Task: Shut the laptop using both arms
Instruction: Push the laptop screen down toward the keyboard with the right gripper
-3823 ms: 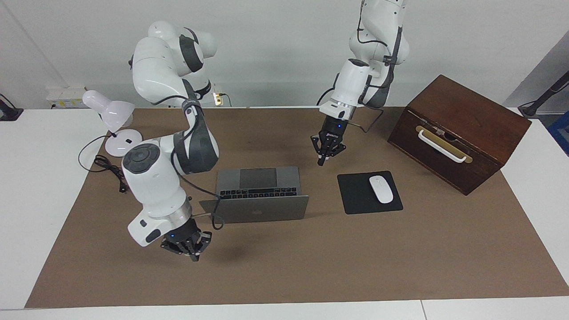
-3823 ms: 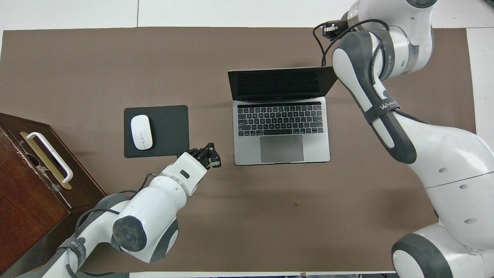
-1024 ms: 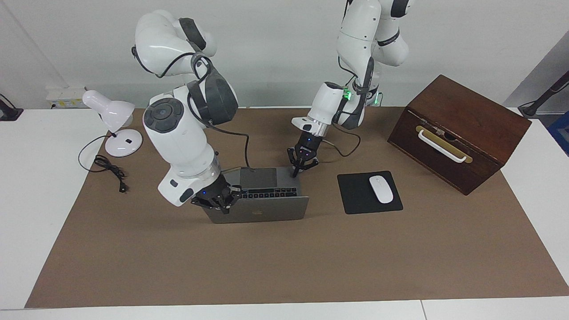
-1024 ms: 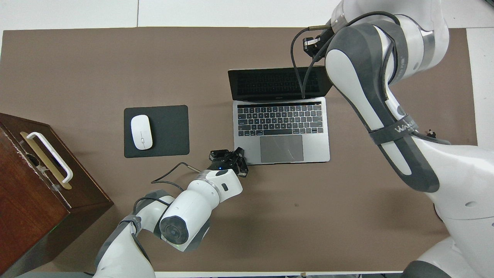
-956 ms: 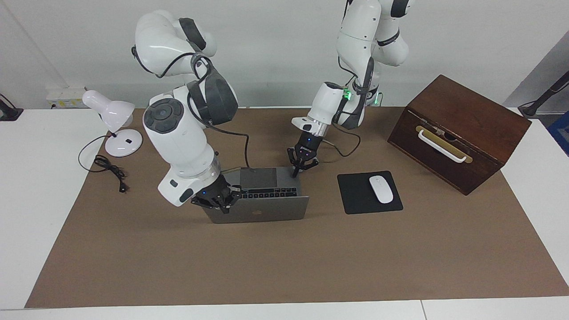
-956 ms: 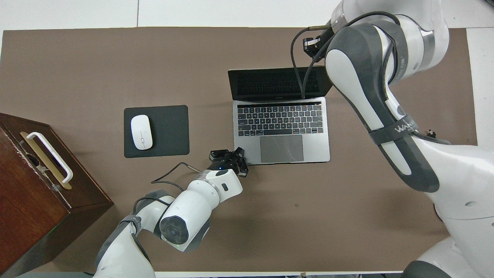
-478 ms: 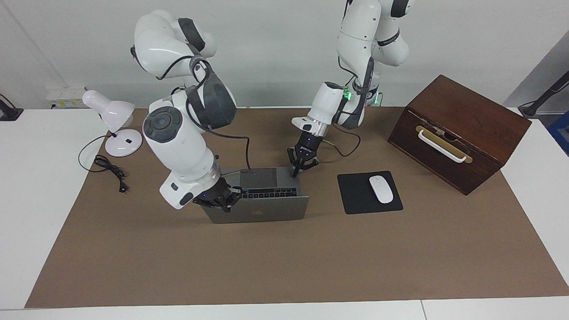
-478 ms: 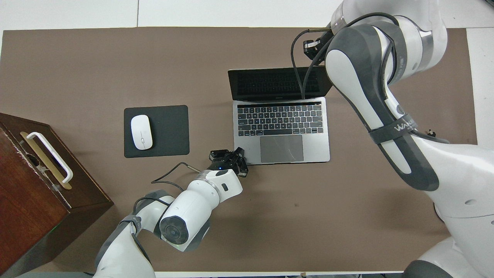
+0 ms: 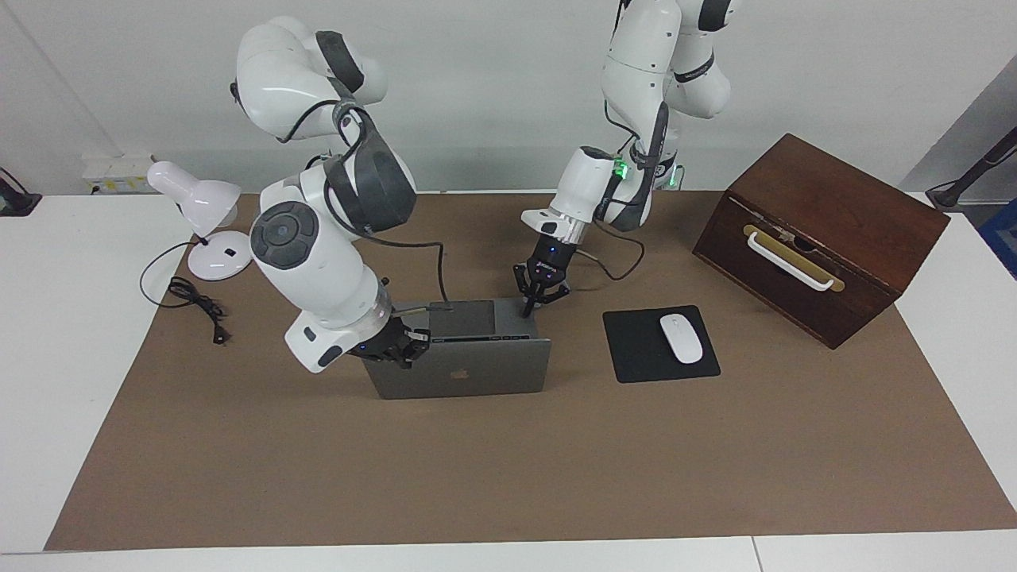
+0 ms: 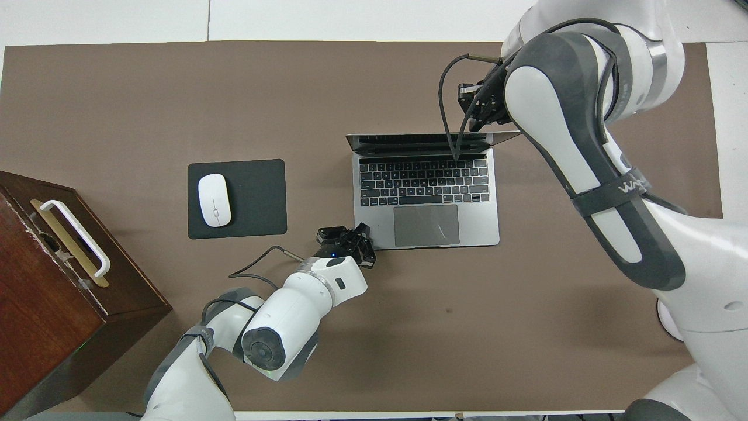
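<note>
Laptop [image 9: 461, 361] sits open mid-table on the brown mat [image 9: 508, 477], its lid standing nearly upright, beside the black mouse pad [image 9: 659, 343] carrying a white mouse [image 9: 682, 338]. Nearest the robots, we see the left gripper [image 9: 540, 292] at the base's front corner, fingers shut, one tip touching the deck. Farther out, the right gripper [image 9: 397, 347] presses against the lid's top corner; we cannot tell its finger state.

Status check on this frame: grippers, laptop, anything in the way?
Left gripper at laptop base corner nearest the robots. Right gripper against lid's top corner; lid upright, not shut. Nothing on the keyboard.
</note>
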